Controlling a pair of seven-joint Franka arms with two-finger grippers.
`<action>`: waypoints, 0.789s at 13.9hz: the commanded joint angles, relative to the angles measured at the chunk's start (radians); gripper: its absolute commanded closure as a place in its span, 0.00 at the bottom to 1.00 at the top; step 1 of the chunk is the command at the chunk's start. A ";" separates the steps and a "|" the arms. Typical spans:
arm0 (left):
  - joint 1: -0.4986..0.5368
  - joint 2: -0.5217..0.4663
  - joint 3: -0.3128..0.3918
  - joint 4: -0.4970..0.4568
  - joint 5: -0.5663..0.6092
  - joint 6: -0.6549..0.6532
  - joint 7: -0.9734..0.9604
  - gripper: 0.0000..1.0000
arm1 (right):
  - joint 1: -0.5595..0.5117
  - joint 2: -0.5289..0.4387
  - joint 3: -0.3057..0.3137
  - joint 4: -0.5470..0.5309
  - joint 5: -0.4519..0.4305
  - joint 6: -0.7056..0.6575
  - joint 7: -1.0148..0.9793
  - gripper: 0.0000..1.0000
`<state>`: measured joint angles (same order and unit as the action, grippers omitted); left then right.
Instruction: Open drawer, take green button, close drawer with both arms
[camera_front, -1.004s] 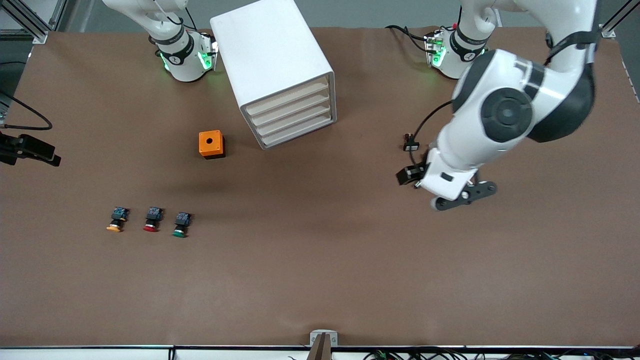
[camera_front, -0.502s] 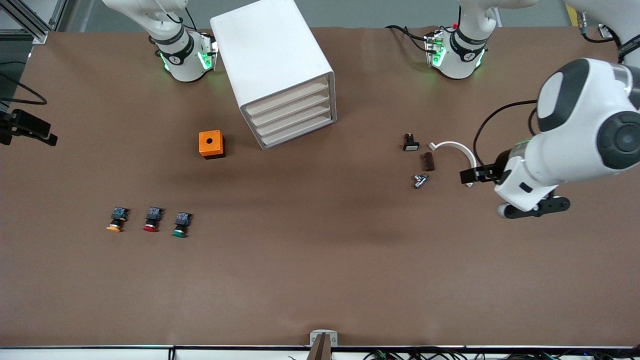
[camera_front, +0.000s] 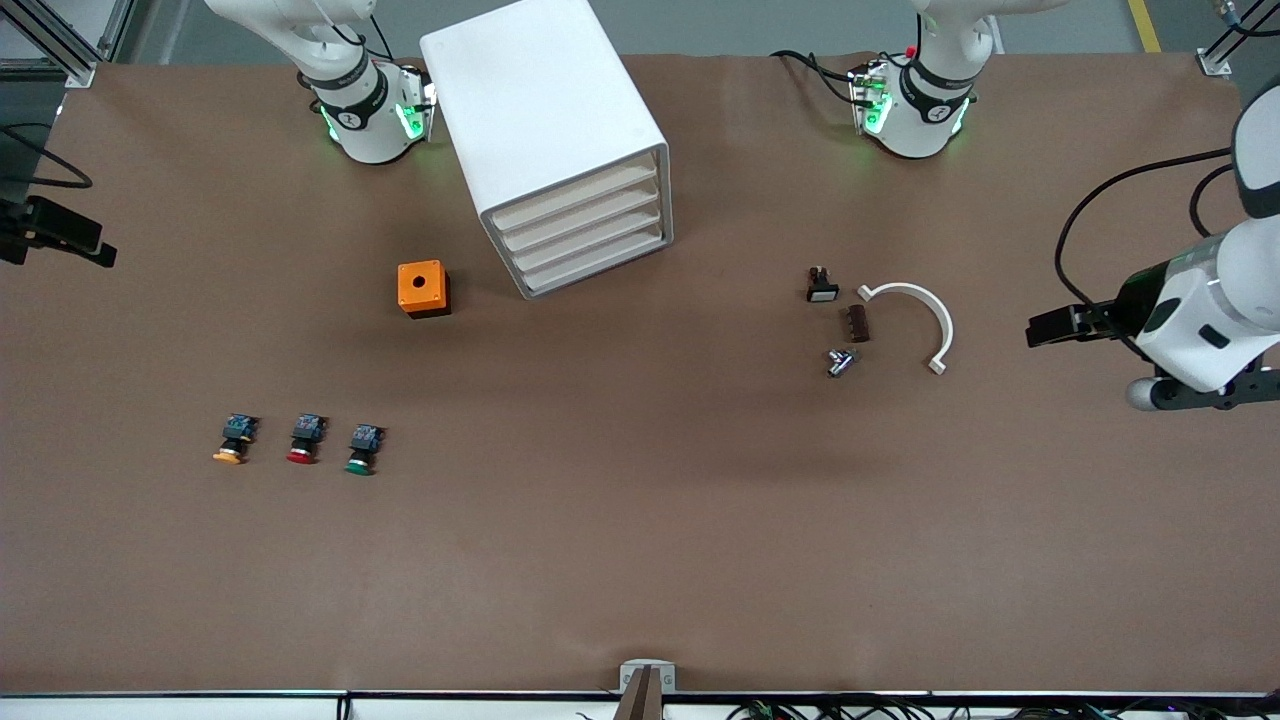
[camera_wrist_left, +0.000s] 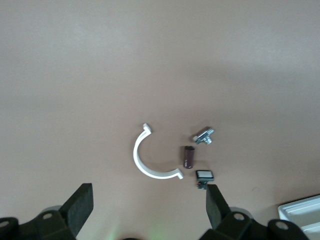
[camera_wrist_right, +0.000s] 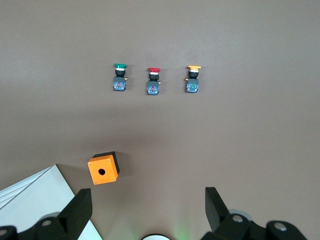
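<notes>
The green-capped button (camera_front: 361, 449) lies on the brown table beside a red-capped (camera_front: 304, 440) and a yellow-capped one (camera_front: 234, 441); it also shows in the right wrist view (camera_wrist_right: 120, 77). The white drawer cabinet (camera_front: 580, 230) has all its drawers shut. My left gripper (camera_wrist_left: 148, 196) is open and empty, high over the left arm's end of the table (camera_front: 1200, 392). My right gripper (camera_wrist_right: 147, 197) is open and empty, high above the right arm's end of the table. In the front view only the right arm's white base and, at the edge, its black gripper show.
An orange box (camera_front: 423, 288) with a round hole stands beside the cabinet, nearer the front camera. A white half ring (camera_front: 925, 310), a brown piece (camera_front: 856, 323), a small black part (camera_front: 822, 285) and a metal piece (camera_front: 840, 361) lie toward the left arm's end.
The left arm has swung toward its own end of the table and uncovered the half ring and small parts. The right arm's black part at the edge shifted slightly.
</notes>
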<state>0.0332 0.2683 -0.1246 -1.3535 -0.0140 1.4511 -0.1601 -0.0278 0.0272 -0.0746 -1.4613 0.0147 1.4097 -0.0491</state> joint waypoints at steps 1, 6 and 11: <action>-0.039 -0.104 0.066 -0.116 0.012 0.003 0.065 0.01 | -0.006 -0.067 0.006 -0.063 0.001 0.021 0.014 0.00; -0.068 -0.269 0.109 -0.332 0.012 0.095 0.076 0.01 | -0.006 -0.122 0.004 -0.133 0.001 0.075 0.006 0.00; -0.059 -0.386 0.106 -0.437 0.012 0.150 0.076 0.00 | -0.003 -0.124 0.007 -0.131 -0.001 0.095 0.005 0.00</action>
<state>-0.0194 -0.0494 -0.0300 -1.7259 -0.0140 1.5684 -0.1014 -0.0278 -0.0694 -0.0741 -1.5657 0.0147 1.4885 -0.0492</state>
